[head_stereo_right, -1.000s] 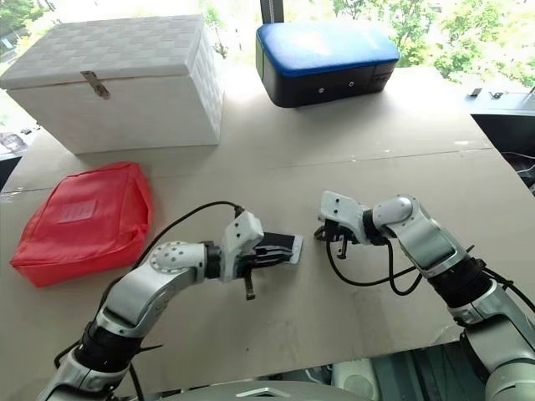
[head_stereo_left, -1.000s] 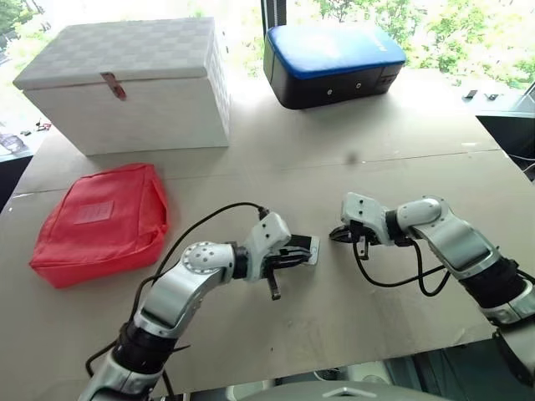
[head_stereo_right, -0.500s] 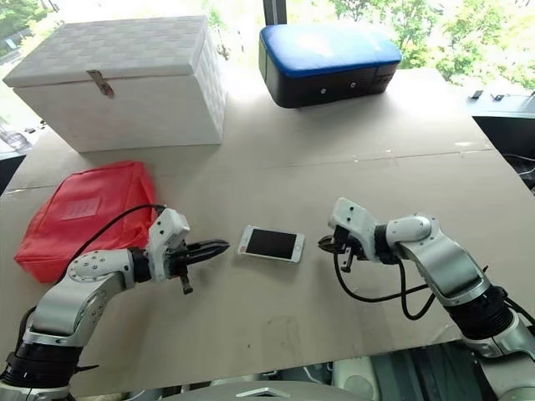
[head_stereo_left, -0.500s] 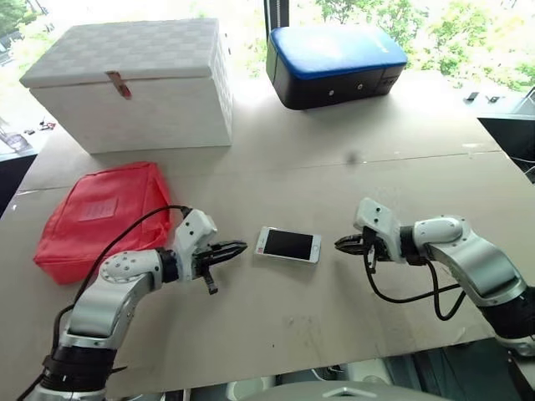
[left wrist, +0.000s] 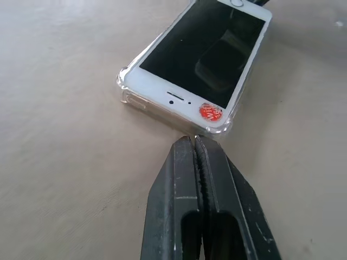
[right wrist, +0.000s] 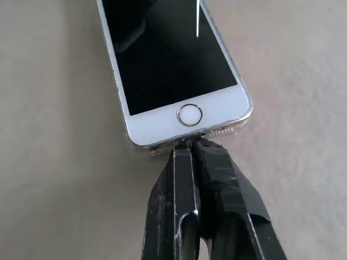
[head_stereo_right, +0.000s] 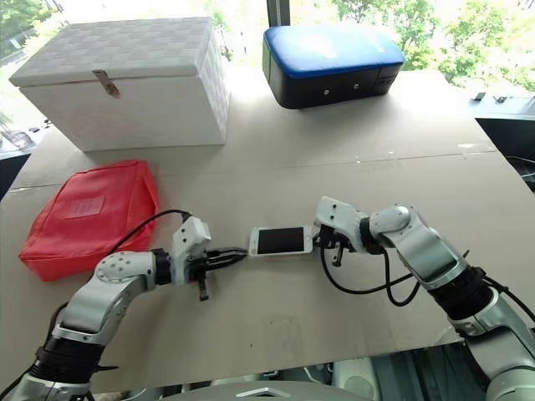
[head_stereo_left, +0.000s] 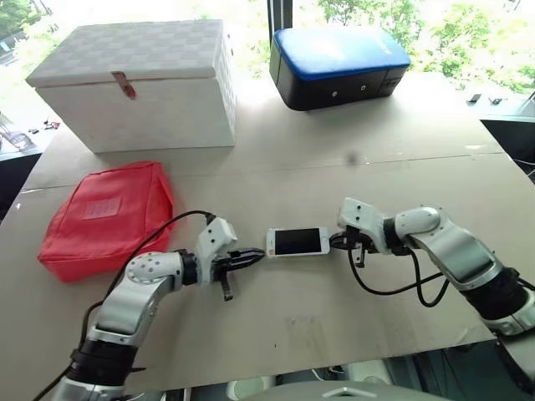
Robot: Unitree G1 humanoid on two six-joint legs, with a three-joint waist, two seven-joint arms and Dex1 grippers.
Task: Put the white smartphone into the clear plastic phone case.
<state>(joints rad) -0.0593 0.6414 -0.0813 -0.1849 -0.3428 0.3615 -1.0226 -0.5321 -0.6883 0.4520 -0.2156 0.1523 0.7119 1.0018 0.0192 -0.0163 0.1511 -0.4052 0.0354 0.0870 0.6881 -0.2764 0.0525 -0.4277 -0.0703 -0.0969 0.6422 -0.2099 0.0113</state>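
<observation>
The white smartphone (head_stereo_left: 298, 241) lies screen up on the table, seated in the clear plastic phone case (left wrist: 129, 96), whose glossy rim wraps its edges. My left gripper (head_stereo_left: 257, 256) is shut, its tips at the phone's left end by a small red sticker (left wrist: 210, 112). My right gripper (head_stereo_left: 336, 242) is shut too, its tips pressed against the phone's right end just below the round home button (right wrist: 190, 115). Neither gripper holds anything.
A red pouch (head_stereo_left: 104, 219) lies at the left. A white woven box (head_stereo_left: 138, 83) stands at the back left and a blue-topped black case (head_stereo_left: 338, 63) at the back middle. The table's front edge (head_stereo_left: 318, 355) runs close below the arms.
My left gripper drew away to the left from the phone, then came back to its left end. My right gripper closed in on the right end. The phone turned slightly.
</observation>
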